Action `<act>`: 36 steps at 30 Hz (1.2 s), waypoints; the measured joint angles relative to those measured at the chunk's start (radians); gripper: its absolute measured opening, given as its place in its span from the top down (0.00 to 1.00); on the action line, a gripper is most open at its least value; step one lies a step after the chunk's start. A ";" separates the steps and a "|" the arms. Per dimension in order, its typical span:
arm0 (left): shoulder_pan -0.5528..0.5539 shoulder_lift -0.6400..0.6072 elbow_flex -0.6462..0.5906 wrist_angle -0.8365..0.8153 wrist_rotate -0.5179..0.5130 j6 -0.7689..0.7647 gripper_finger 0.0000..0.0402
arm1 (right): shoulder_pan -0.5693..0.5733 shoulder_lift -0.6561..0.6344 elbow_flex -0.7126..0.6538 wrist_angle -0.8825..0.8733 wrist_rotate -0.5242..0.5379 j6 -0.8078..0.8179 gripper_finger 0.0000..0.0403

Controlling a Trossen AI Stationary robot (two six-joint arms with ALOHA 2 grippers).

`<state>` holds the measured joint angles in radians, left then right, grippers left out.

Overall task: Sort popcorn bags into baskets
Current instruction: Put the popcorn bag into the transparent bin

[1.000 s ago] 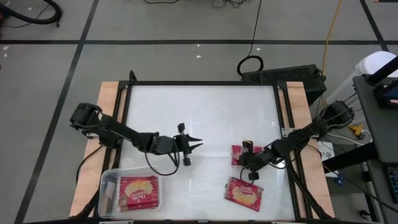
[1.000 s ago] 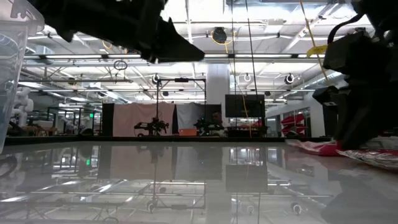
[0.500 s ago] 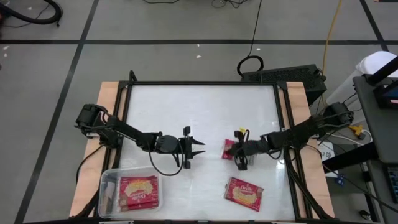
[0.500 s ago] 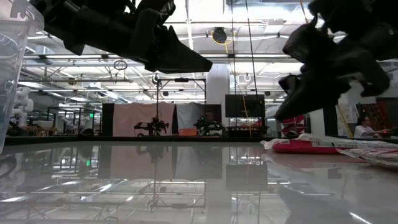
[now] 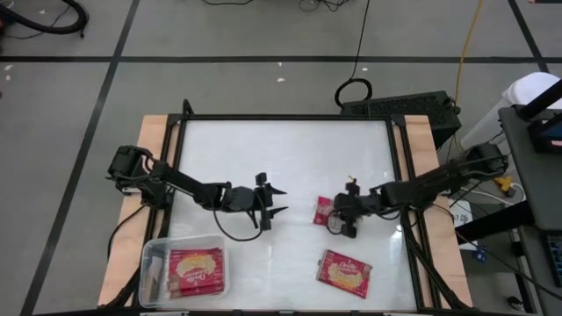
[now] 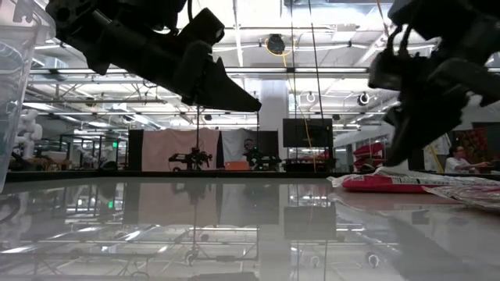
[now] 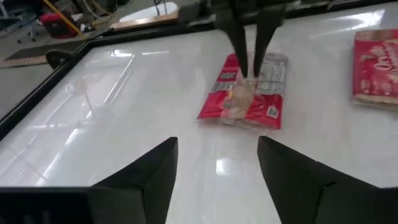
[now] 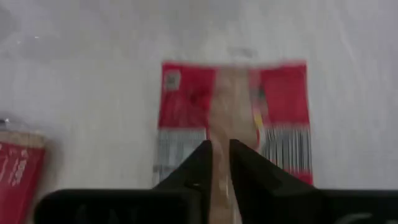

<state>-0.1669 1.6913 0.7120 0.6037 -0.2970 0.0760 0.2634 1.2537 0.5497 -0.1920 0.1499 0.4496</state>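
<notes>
Red, back-up popcorn bag (image 5: 325,210) beneath the right gripper (image 5: 336,219), fingers nearly together holding nothing; a flat packet could slide away under their tips, while the left gripper (image 5: 279,200) hovers wide open and empty.

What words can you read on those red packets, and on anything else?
"Orville": white script on the flat red popcorn bag at the table's near right; the rest blurs.
Back-up red bag under the right gripper: grey panel print unreadable.
Red bag in the clear plastic tub: lettering too small.
</notes>
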 joint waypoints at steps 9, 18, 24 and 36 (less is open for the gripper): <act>0.010 0.000 0.000 -0.027 0.001 -0.024 0.56 | 0.018 -0.171 0.003 -0.351 0.032 0.321 0.63; 0.010 0.000 0.000 -0.060 0.005 -0.059 0.61 | 0.011 -0.206 -0.071 -0.402 0.002 0.452 0.44; 0.009 0.000 0.000 -0.064 0.010 -0.059 0.61 | 0.012 -0.205 -0.159 -0.247 -0.038 0.361 0.38; 0.010 0.000 0.000 -0.063 0.012 -0.054 0.61 | 0.012 -0.203 -0.216 -0.086 -0.034 0.337 0.89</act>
<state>-0.1574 1.6913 0.7120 0.5404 -0.2852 0.0223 0.2756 1.0506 0.3334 -0.2775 0.1160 0.7863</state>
